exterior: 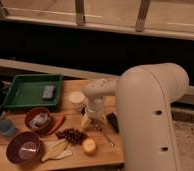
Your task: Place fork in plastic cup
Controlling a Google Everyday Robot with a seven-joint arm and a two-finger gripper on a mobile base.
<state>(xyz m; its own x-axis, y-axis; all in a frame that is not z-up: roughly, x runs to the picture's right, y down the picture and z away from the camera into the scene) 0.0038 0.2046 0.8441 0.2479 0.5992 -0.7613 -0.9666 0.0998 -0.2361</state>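
The fork (106, 135) is a thin silvery piece lying flat on the wooden table (115, 156), near its front right. The plastic cup (7, 127) is a small blue-grey cup at the table's far left edge, left of a brown bowl. My gripper (93, 118) hangs from the white arm (150, 115) over the middle of the table. It is just up and left of the fork's near end and far right of the cup. It points down.
A green tray (20, 92) with a grey block (48, 92) sits at the back left. Also on the table are a white round tub (77, 98), a brown bowl (38, 120), a purple bowl (24, 148), a red chili (57, 123), dark grapes (72, 135), a yellow round fruit (89, 146) and a black bar (112, 122).
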